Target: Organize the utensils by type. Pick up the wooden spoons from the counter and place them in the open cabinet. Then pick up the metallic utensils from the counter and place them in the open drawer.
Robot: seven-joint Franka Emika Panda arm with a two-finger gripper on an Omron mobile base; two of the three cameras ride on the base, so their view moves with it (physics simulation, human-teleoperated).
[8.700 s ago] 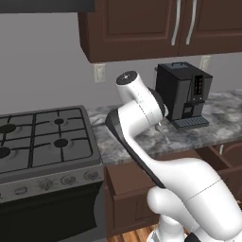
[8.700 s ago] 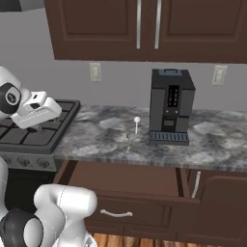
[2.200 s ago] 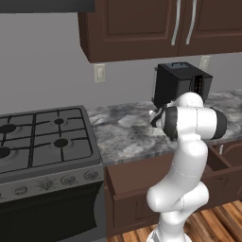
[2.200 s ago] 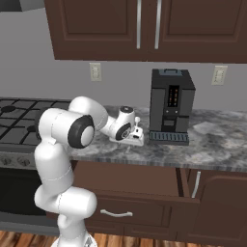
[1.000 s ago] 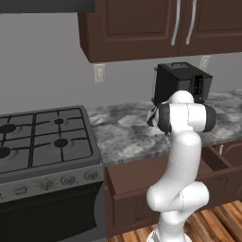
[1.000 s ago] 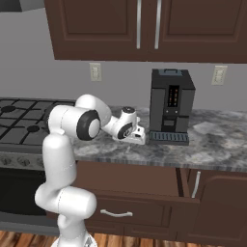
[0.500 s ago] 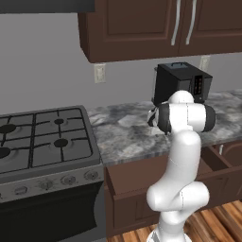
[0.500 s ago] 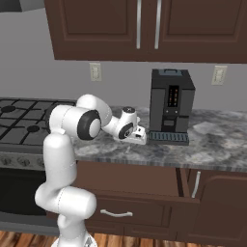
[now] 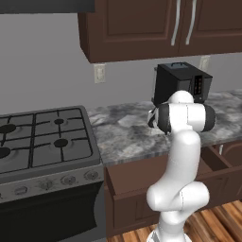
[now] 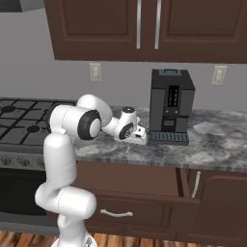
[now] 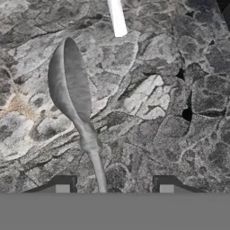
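Note:
A silvery metallic spoon [image 11: 72, 90] lies on the marbled counter [image 11: 179, 112], bowl away from the hand. Its thin handle runs down between my gripper's [image 11: 114, 187] two fingertips [image 11: 63, 186], which stand apart on either side of it without touching it. The end of a white slender piece [image 11: 117, 18] lies just beyond the spoon. In the right base view the gripper [image 10: 140, 138] is low over the counter [image 10: 96, 147], just left of the coffee machine. The open drawer [image 10: 144, 179] juts out below. The wooden spoons and the open cabinet are out of view.
A black coffee machine [image 10: 170, 107] stands on the counter close to the right of the hand. A gas stovetop [image 9: 42, 137] lies to the left. Closed dark wall cabinets [image 10: 140, 29] hang above. In the left base view the drawer [image 9: 137, 177] projects beside the arm's base.
Over several seconds the arm came down from a raised position to the counter by the coffee machine. In the last second it has barely moved.

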